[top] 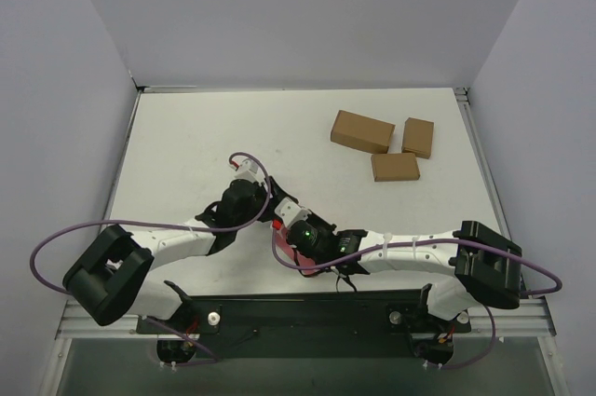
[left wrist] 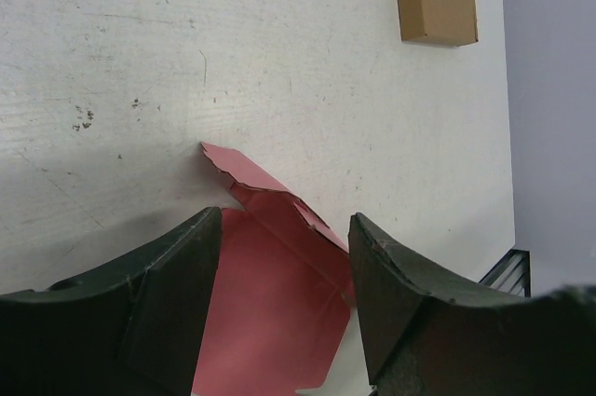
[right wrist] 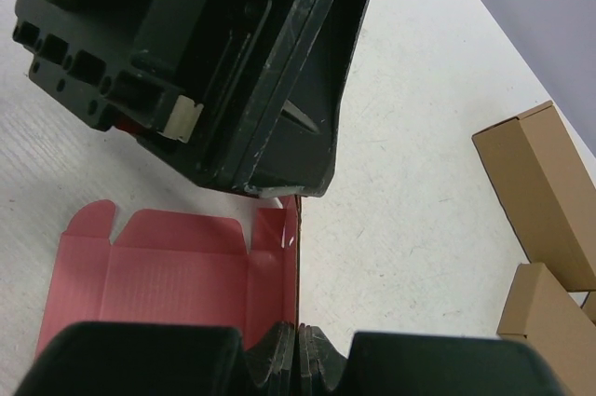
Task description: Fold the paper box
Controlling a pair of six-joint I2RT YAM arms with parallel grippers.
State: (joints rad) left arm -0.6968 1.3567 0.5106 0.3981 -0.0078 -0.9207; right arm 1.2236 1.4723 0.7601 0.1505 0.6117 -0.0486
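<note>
At the near side of the white tabletop [top: 186, 144], the pink-red thin card paper box [right wrist: 177, 266] lies mostly flat with 1 side flap raised, so folding looks barely begun. The right gripper [right wrist: 298, 333] has its jaws closed, pinching that flap's edge. The left gripper [left wrist: 284, 221] holds its jaws wide over the sheet, gripping nothing, with 3 brown cardboard boxes [top: 362, 131] far beyond.
</note>
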